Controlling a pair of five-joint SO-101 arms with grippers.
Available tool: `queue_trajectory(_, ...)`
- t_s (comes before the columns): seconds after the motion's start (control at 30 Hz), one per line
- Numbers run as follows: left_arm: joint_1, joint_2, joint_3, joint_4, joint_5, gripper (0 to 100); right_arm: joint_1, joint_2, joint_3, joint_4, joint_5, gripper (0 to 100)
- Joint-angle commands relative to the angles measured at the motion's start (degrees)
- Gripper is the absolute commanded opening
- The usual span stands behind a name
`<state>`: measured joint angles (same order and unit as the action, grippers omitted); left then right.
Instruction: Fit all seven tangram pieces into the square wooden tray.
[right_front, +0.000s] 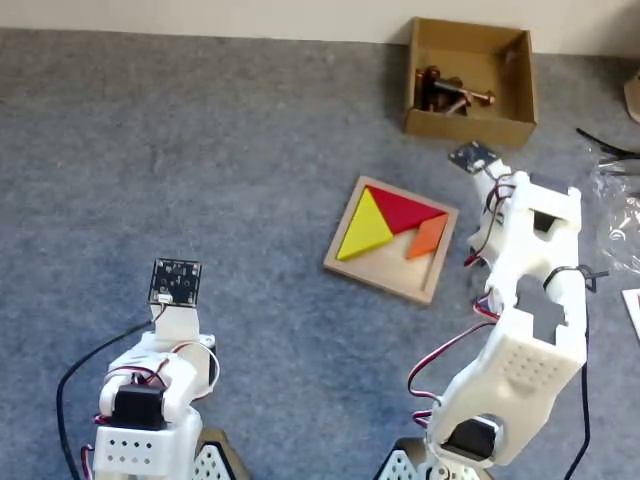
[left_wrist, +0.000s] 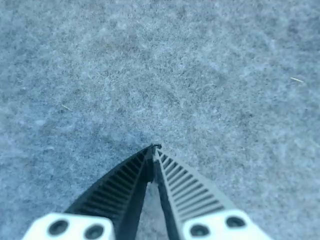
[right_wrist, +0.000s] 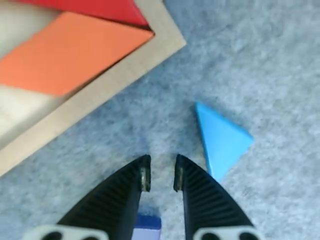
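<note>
While ajar, right pincer (right_wrist: 160, 176) beside blue triangle (right_wrist: 221, 141).

Right wrist view: wooden tray (right_wrist: 115, 82) and red piece (right_wrist: 100, 7) run off the frame edge; my right gripper (right_wrist: 160, 179) hides most of a dark blue piece (right_wrist: 148, 223). High view: the cardboard box (right_front: 465, 126) holds a few copper-coloured metal pieces.

Blue triangle (right_wrist: 222, 142), orange piece (right_wrist: 75, 52), grey carpet (right_wrist: 250, 50) (mottled)
</note>
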<state>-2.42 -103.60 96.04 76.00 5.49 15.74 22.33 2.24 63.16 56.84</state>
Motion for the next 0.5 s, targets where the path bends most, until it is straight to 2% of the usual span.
queue_trajectory(0.0, 0.92, -0.40, 1.10, -0.09, 0.44, 1, -0.31, -2.68, -4.09, 0.75, 0.26, 8.8)
queue_trajectory(0.47, 0.92, -0.40, 1.10, -0.09, 0.44, 1, -0.66, -8.40, -4.18, 0.84, 0.35, 8.9)
